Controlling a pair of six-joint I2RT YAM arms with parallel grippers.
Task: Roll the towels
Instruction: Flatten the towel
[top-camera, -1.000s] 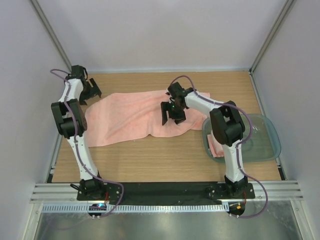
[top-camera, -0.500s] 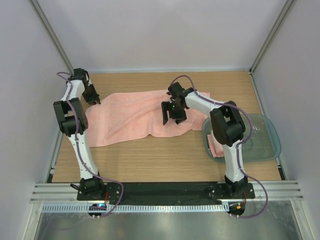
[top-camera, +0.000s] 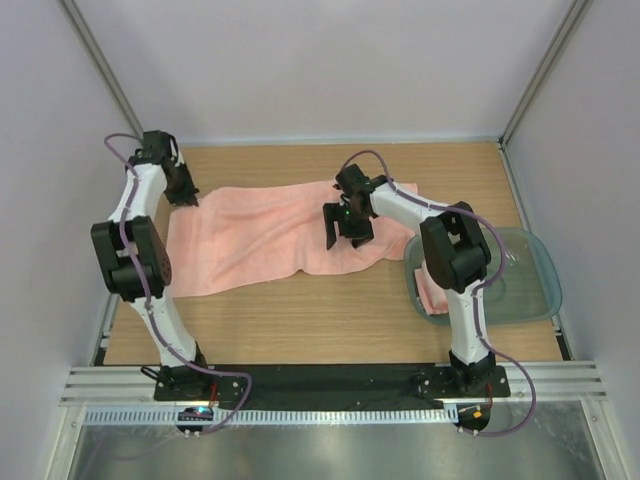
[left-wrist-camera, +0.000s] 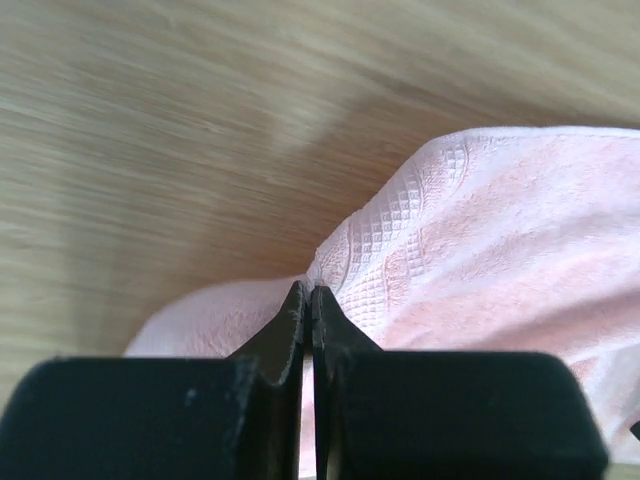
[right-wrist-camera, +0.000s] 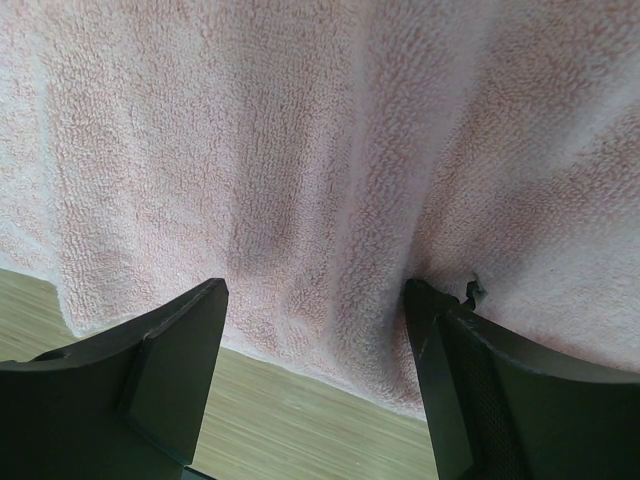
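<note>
Towel (top-camera: 260, 235) edge pinched in left gripper (left-wrist-camera: 308, 293), beneath splayed right gripper (right-wrist-camera: 315, 300)

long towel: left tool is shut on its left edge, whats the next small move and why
Probably lift that pinched edge a little and carry it rightward to begin the roll. The left tool grips the hem of the long towel, the cloth lies spread flat, and the right tool hangs open over its right part.

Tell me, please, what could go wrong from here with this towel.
1. The left gripper pinches only a sliver of edge on the long towel, so it may slip out when pulled.
2. The right gripper hangs open above the cloth; nothing pins that end, so it may drag along.
</note>
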